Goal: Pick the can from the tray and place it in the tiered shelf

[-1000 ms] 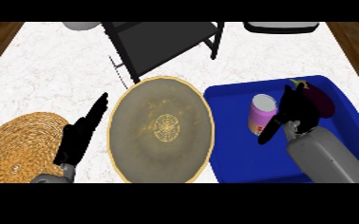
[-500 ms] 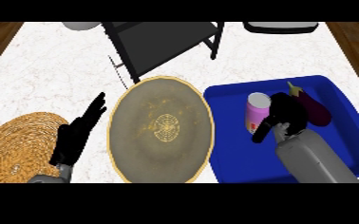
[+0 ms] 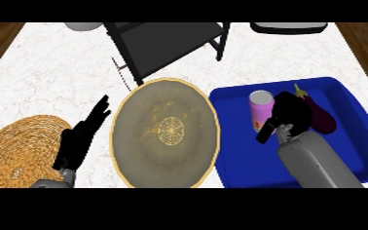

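Although the can [image 3: 262, 110] carries a pink label, no brand or writing on it can be read from the head view. It stands upright in the blue tray [image 3: 237, 163], its long axis vertical and its pale top facing up, in the tray's left half toward the far wall. The right robot hand [image 3: 286, 118] is just beside the can on its right, fingers bent toward it; whether they close on the can I cannot tell. A dark purple eggplant [image 3: 321, 115] lies in the tray on the other side of that hand, its yellowish stem pointing to the tray's far edge. The tray sits at the tabletop's [image 3: 57, 78] right side. Left of it, touching or nearly so, lies a large round plate [image 3: 164, 132] with a gold pattern at its middle. The left robot hand [image 3: 79, 139] rests released near the front left corner, fingers straight, between the plate and a woven mat [image 3: 28, 148]. The dark tiered shelf [image 3: 161, 41] stands at the far edge, tilted in view.
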